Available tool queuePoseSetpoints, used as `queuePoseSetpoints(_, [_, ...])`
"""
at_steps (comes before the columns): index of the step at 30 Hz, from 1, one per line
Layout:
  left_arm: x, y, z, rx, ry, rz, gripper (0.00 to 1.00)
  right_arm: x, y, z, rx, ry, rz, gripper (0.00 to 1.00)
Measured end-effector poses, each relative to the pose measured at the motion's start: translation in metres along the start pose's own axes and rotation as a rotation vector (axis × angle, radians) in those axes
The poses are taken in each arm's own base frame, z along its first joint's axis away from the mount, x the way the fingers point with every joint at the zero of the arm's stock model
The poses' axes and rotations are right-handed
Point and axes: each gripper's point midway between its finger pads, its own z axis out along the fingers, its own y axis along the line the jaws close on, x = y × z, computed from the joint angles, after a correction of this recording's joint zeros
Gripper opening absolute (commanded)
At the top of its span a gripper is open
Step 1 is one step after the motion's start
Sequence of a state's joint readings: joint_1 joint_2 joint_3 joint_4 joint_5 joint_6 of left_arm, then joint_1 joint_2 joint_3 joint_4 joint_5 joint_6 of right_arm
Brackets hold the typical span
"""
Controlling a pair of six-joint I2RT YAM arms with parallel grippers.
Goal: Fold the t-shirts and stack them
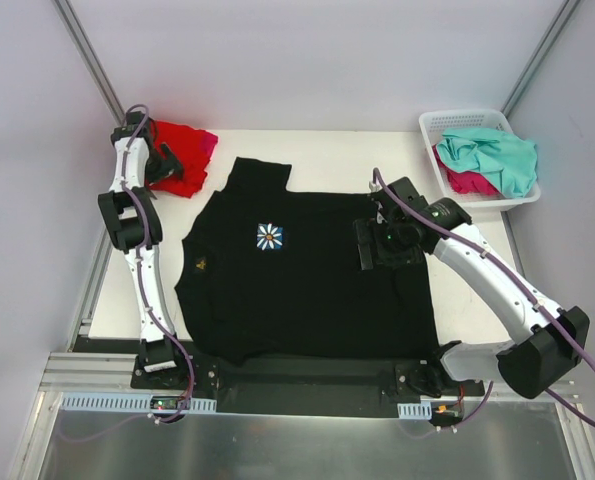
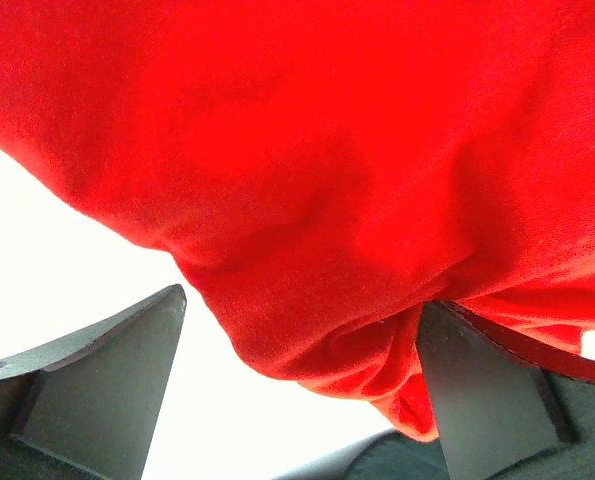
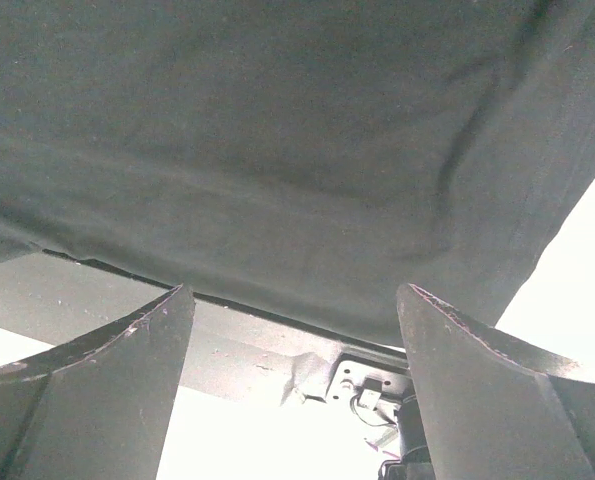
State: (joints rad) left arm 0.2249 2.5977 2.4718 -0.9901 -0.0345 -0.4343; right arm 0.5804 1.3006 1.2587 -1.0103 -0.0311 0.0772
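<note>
the black t-shirt [image 1: 307, 290] takes up the middle of the white surface [image 1: 347, 155], spread flat and front side up, with a small white daisy print [image 1: 270, 237] on the chest. its collar points to the left and its hem lies at the right, so the long axis runs left to right. the sleeves stick out to the far and near sides and the cloth shows only light creases.

the red t-shirt [image 1: 182, 165] sits in the far left corner of the surface as a bunched heap, apart from the black one. in the left wrist view the red cloth [image 2: 327, 150] fills most of the picture in soft rounded folds.

the left claw [image 1: 162, 160] is at that red heap, jaws spread wide and released – one fold bulges down between the fingers [image 2: 302, 320] and touches the right-hand finger, but nothing is pinched.

the right claw [image 1: 382, 245] hangs over the black shirt's lower body near the hem, also spread wide and gripping nothing. its wrist view shows the dark cloth just ahead of the open fingers [image 3: 292, 300].

the white lattice basket [image 1: 467, 118] stands at the far right corner – in it a teal-mint shirt [image 1: 497, 155] lies crumpled on top of a magenta-pink one [image 1: 467, 183].
</note>
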Motion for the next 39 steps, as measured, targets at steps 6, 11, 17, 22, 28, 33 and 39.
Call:
queuePoseSetpoints(6, [-0.008, 0.015, 0.001, -0.008, -0.004, -0.031, 0.93, 0.002, -0.001, -0.001, 0.003, 0.008, 0.0, 0.86])
queuePoseSetpoints(11, [-0.009, 0.014, 0.001, -0.006, -0.007, -0.031, 0.95, 0.003, -0.001, -0.004, 0.0, 0.0, 0.0, 0.86])
queuePoseSetpoints(17, [-0.009, 0.011, 0.001, 0.013, -0.004, -0.04, 0.99, 0.006, -0.002, -0.006, -0.001, -0.001, 0.0, 0.86])
queuePoseSetpoints(22, [-0.011, 0.005, -0.008, 0.042, -0.019, -0.047, 0.99, 0.012, -0.003, 0.0, -0.001, 0.014, 0.0, 0.86])
queuePoseSetpoints(28, [-0.001, -0.014, -0.062, 0.117, -0.057, -0.028, 0.99, 0.021, -0.004, 0.017, 0.008, 0.061, -0.006, 0.87])
queuePoseSetpoints(33, [0.072, -0.063, -0.138, 0.184, -0.084, 0.135, 0.99, 0.004, 0.002, 0.052, 0.033, 0.13, -0.009, 0.86])
queuePoseSetpoints(39, [0.22, -0.092, -0.16, 0.188, 0.001, 0.423, 0.99, -0.022, 0.01, 0.09, 0.039, 0.138, -0.005, 0.86])
